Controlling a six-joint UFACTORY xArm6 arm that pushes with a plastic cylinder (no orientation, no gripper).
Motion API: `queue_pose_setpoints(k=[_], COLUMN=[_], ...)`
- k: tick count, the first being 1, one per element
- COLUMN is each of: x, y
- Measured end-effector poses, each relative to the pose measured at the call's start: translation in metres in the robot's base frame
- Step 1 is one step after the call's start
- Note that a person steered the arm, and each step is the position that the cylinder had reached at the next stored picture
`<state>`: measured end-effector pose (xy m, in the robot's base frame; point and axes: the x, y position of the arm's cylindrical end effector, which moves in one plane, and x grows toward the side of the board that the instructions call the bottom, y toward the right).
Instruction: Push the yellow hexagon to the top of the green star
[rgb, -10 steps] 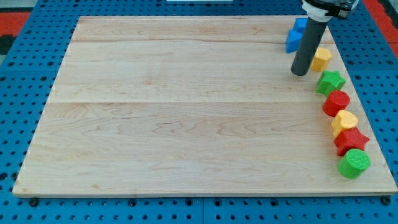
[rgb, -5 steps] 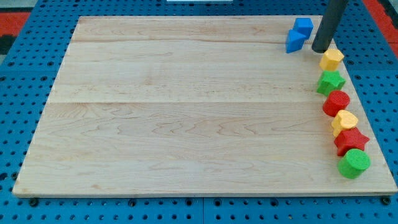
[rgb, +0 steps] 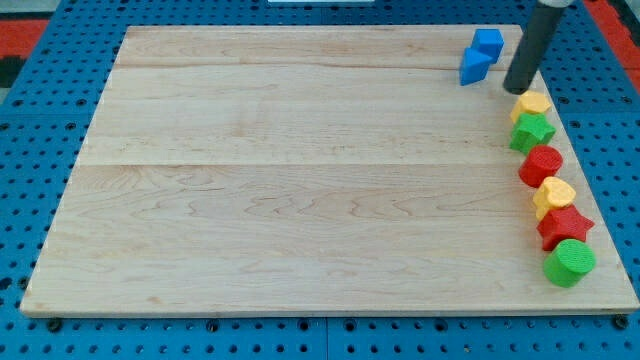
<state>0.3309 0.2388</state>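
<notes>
The rod comes down from the view's top right, and my tip (rgb: 519, 89) rests on the wooden board (rgb: 300, 180) just above and to the left of the yellow hexagon (rgb: 532, 103). Whether the tip actually touches the hexagon cannot be told — the gap, if any, is too fine to see. The rod has no fingers, so nothing opens or closes and nothing is held.

The yellow hexagon sits near the board's right edge, directly above the green star (rgb: 531, 131) and touching or nearly touching its upper points. The two head a column of blocks that runs down the right edge toward the view's bottom, leaning slightly rightward as it goes. Below the star comes a red block (rgb: 541, 165) of rounded shape, then a second yellow block (rgb: 554, 194), then a red star (rgb: 565, 226), and last a green cylinder (rgb: 570, 262) close to the board's lower right corner. Each block in the column is touching or just beside its neighbour.

To the left of the rod, near the board's top edge, lie two blue blocks — a blue cube (rgb: 488, 42) and, just below and left of it, a blue wedge-like block (rgb: 473, 66). Both are apart from the tip.

The board lies on a blue pegboard table (rgb: 40, 150).
</notes>
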Motion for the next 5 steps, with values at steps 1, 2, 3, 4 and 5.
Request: queue_pose_setpoints(k=[1,2,3,4,5], x=[0.023,0.005,-0.026,-0.05,-0.067], y=[-0.021,-0.072,-0.088,-0.083,-0.074])
